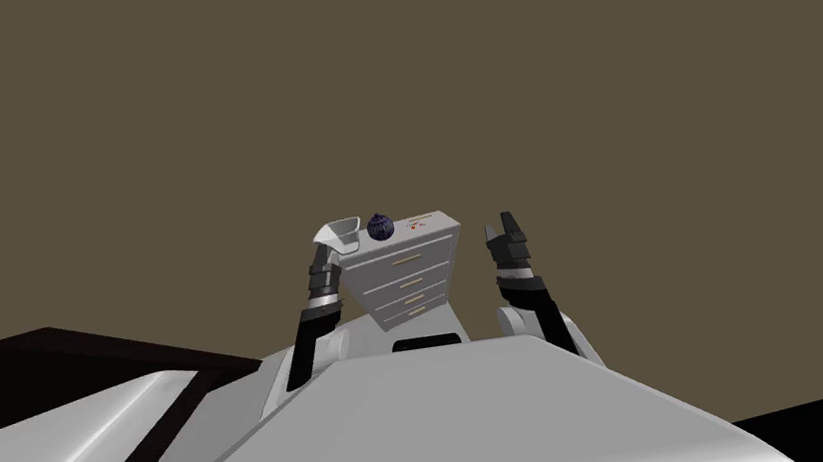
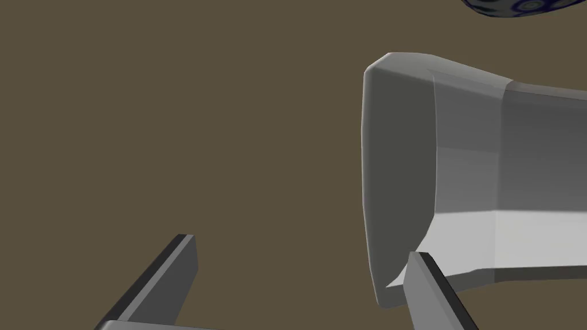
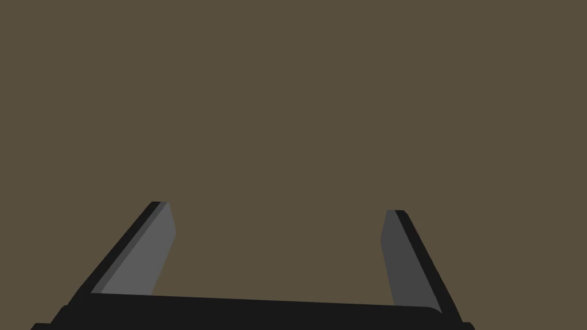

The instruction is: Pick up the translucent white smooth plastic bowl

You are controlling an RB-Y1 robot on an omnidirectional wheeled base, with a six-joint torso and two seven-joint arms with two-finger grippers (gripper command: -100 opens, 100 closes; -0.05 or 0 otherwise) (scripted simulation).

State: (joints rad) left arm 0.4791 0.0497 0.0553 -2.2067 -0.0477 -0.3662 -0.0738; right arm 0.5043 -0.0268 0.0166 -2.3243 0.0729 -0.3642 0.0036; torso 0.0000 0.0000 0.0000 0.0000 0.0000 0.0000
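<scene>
- The bowl (image 1: 345, 231), drawn pale grey-white, stands on top of a small chest of drawers (image 1: 406, 279), at the 9 o'clock end of that top
- A dark blue ball (image 1: 381, 227) sits just beside the bowl, at its 3 o'clock
- The reach is not done yet: the left gripper (image 2: 301, 246) is coming in at the bowl from about its 7 o'clock in the head view
- Its fingers stand wide apart; one fingertip (image 2: 421, 275) shows in front of the bowl in the wrist view, and the other hangs in open air, well clear of the bowl
- The wall is not yet between the fingers, and nothing presses it, so the grip is not yet made; I cannot tell whether the near finger touches
- Left to do, as I judge: finish the left gripper's reach, set its fingers about the wall, close, then lift the bowl off the chest without nudging the ball
- The right gripper (image 3: 278, 207) hangs at the chest's 3 o'clock, fingers wide, holding nothing
</scene>
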